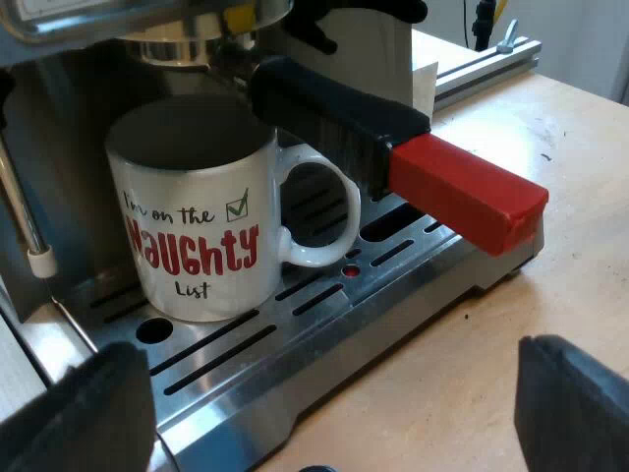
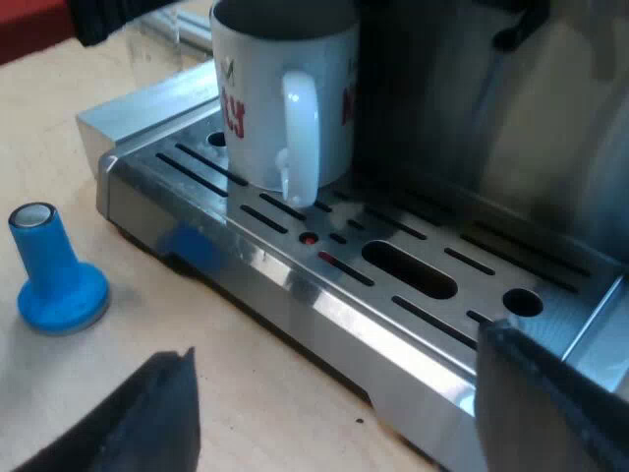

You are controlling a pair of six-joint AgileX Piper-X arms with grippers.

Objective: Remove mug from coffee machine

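Left wrist view: mug (image 1: 197,226) stands on drip tray (image 1: 329,334).

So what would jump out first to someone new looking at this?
The white mug with red lettering, standing on the slotted tray under the locked holder. Next the holder's red handle end, jutting out above the mug's handle, and the blue tamper upright on the table beside the tray.

Desk (image 1: 560,138): light wooden surface, matte, with a few small dark specks. The espresso machine (image 1: 324,349) rests its steel base directly on the wood. A blue tamper (image 2: 57,280) stands upright, base down, near the machine's front corner, not touching it. A metal rail (image 1: 486,64) borders the desk's edge.
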